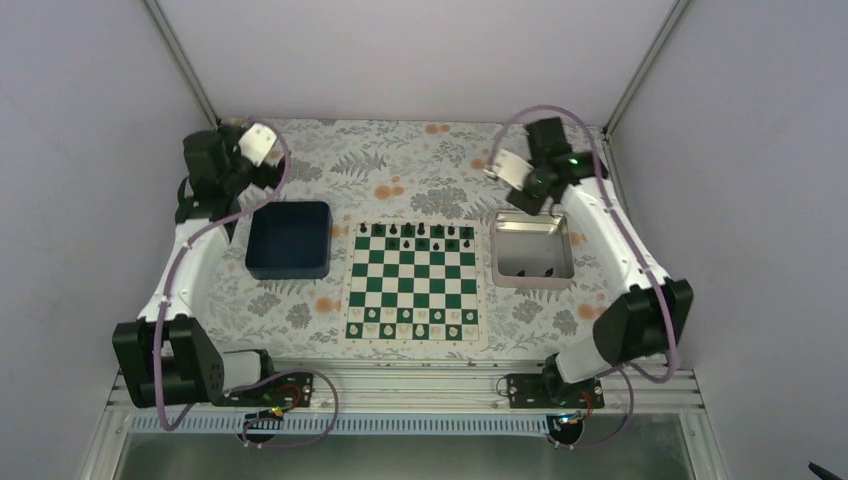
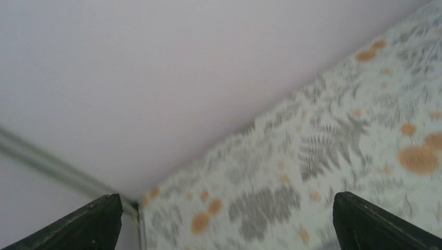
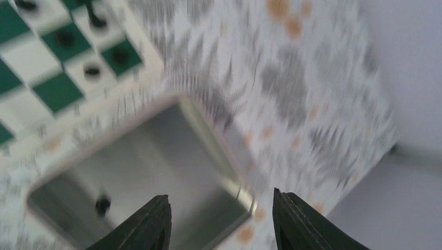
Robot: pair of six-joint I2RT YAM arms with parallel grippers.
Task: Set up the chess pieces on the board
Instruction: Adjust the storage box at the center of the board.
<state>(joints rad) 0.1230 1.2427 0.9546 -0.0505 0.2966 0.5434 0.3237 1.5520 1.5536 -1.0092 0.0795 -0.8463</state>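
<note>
The board point(image 1: 412, 285) of green and white squares lies mid-table. Black chess pieces point(image 1: 420, 232) stand along its far row; one shows in the right wrist view point(image 3: 96, 21) on the board's corner point(image 3: 57, 91). A couple more black pieces point(image 1: 535, 272) lie in the silver tray point(image 1: 497, 250); one point(image 3: 102, 204) appears blurred in the right wrist view. My right gripper point(image 3: 221, 200) hangs open and empty over the tray's far corner point(image 3: 245, 195), raised near the back point(image 1: 507, 170). My left gripper point(image 2: 225, 208) is wide open and empty, raised at the back left point(image 1: 250, 135).
A dark blue bin point(image 1: 290, 268) sits left of the board. Cream pieces point(image 1: 412, 320) fill the board's near rows. The floral tablecloth point(image 1: 400, 165) covers the table, with walls close on three sides.
</note>
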